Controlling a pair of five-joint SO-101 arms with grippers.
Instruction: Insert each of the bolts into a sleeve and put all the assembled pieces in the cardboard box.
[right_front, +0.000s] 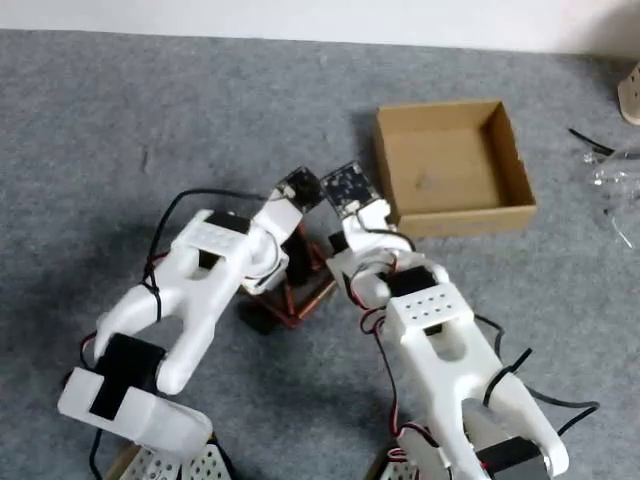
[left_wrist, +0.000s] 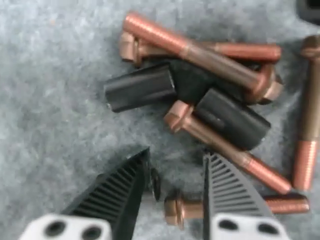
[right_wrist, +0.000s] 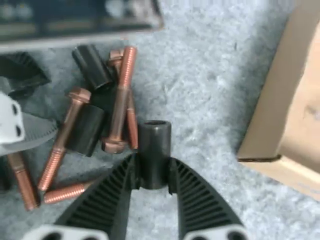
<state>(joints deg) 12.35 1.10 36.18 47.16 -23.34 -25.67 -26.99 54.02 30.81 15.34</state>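
My right claw (right_wrist: 152, 162) pinches one black sleeve (right_wrist: 154, 142); my left claw (left_wrist: 176, 162) hangs spread over loose bolts (left_wrist: 200, 55) — nothing assembled yet, cardboard box (right_front: 470, 218) empty.

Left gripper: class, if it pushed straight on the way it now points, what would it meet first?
Most likely the copper bolt whose head lies between the open jaws of the left gripper, though depth is unclear.

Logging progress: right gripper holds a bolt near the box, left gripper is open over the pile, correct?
No. The right gripper holds a sleeve, not a bolt, as the right wrist view shows. It is near the box, and the left gripper is open over the pile.
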